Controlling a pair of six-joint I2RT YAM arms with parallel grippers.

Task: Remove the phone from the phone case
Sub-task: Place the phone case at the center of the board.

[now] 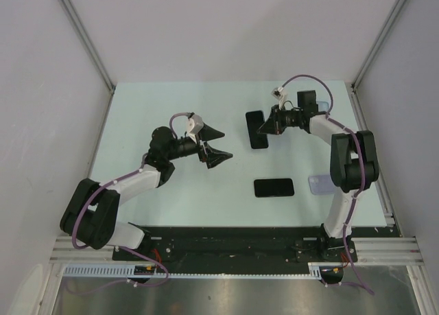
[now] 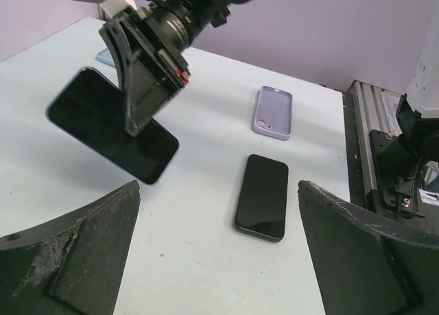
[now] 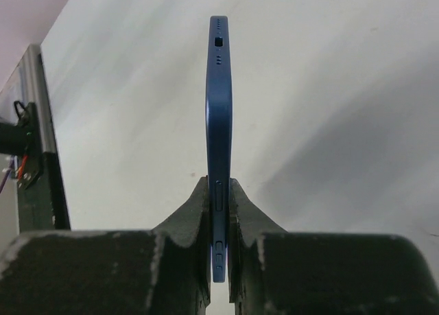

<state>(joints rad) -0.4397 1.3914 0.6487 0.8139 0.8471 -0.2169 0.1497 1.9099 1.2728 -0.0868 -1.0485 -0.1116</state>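
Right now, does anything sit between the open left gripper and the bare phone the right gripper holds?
Nothing visible. Only bare table lies between the left gripper and the bare phone clamped in the right gripper. The loose phone and lilac case lie off that line, toward the near edge.

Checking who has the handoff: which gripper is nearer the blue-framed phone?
Right. The right gripper is shut on the blue-framed phone, pinching it between its fingers. The left gripper hangs open off to the phone's left, clearly apart from it.
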